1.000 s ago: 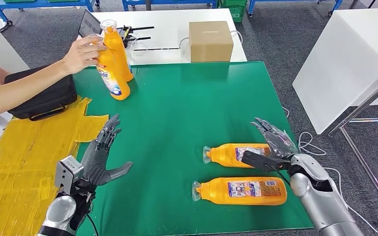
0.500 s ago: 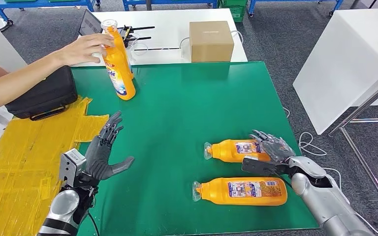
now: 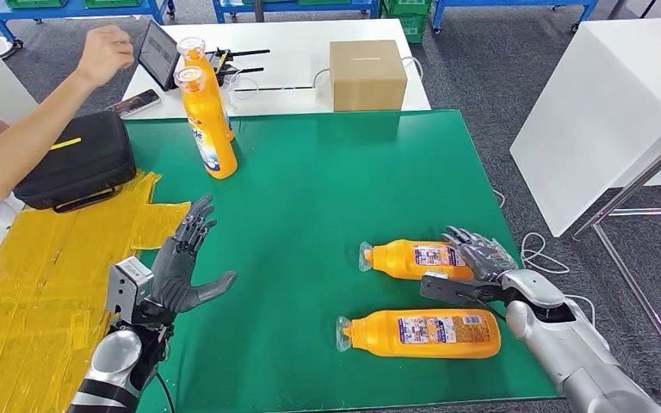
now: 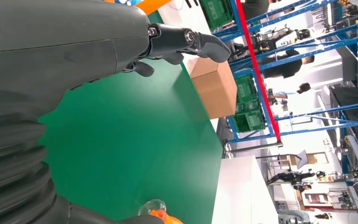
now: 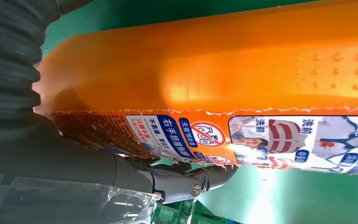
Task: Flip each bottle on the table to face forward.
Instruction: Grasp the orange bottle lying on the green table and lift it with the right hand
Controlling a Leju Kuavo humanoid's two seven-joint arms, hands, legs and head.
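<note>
Two orange bottles stand upright at the back left of the green mat (image 3: 310,189), the front one (image 3: 207,129) close before the rear one (image 3: 194,56). Two more lie on their sides at the front right, caps pointing left: a far one (image 3: 409,258) and a near one (image 3: 426,333). My right hand (image 3: 475,265) is open around the base end of the far lying bottle (image 5: 214,79), fingers over its top and thumb (image 5: 182,179) along its near side. My left hand (image 3: 181,268) is open above the mat's left edge, holding nothing; its fingers (image 4: 186,39) are spread.
A person's arm reaches in from the left with the hand (image 3: 103,52) raised above the white back table. A black case (image 3: 77,163) and yellow taped sheet (image 3: 34,284) lie left of the mat. A cardboard box (image 3: 367,73) stands behind it, a white table (image 3: 602,103) to the right.
The person let go of the front upright bottle and lifted the hand away. My right hand lowered onto the far lying bottle, which shifted slightly away from me. My left hand barely moved.
</note>
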